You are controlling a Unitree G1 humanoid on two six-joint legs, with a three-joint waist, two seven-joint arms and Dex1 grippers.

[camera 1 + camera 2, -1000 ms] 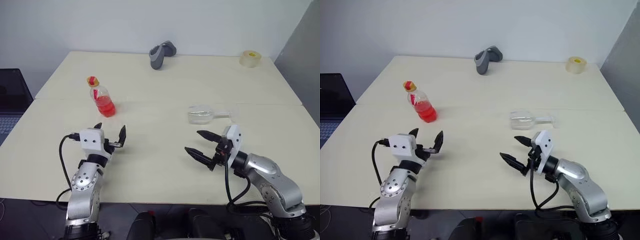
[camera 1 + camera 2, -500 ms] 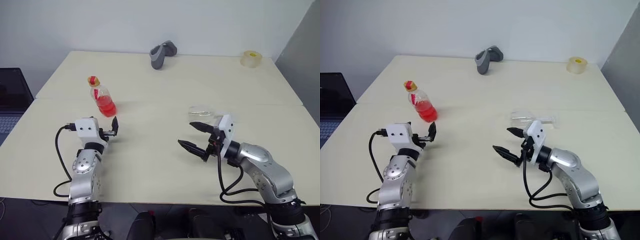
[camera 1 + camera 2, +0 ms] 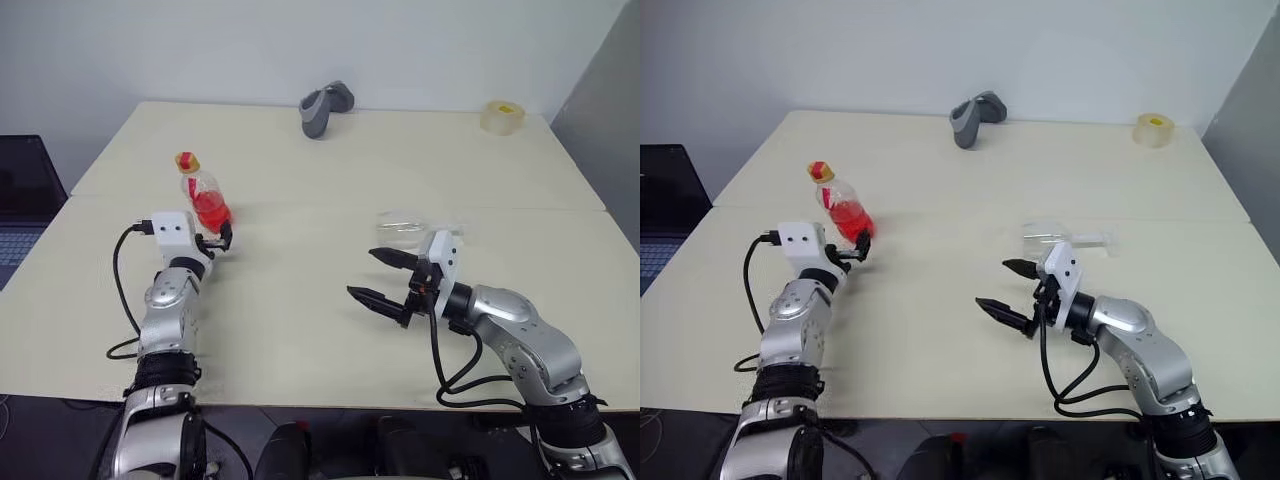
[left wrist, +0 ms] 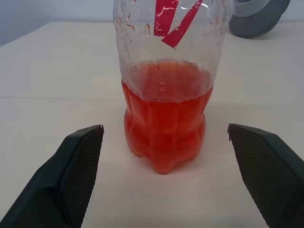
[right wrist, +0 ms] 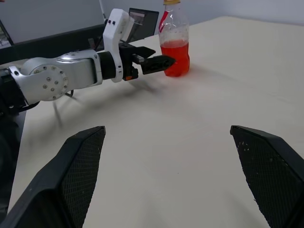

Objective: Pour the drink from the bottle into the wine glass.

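Note:
The bottle (image 3: 203, 192) stands upright on the table's left half, its lower part holding the red drink (image 4: 165, 128), with a yellowish cap (image 3: 186, 160) on top. My left gripper (image 3: 222, 240) is open and level. Its fingertips (image 4: 90, 142) are just short of the bottle's base, which lines up with the gap between them, and nothing is gripped. The wine glass (image 3: 1045, 236) lies on its side, right of centre. My right gripper (image 3: 362, 274) is open and empty just in front of the glass, pointing left toward the bottle (image 5: 174, 45).
A grey object (image 3: 322, 106) lies at the far edge of the cream table (image 3: 330, 170). A roll of tape (image 3: 500, 116) sits at the back right corner. A dark laptop (image 3: 25, 190) stands off the table's left side.
My left gripper has moved forward and slightly left, up to the bottle's base. My right gripper has edged a little leftward in front of the glass. Both stay open.

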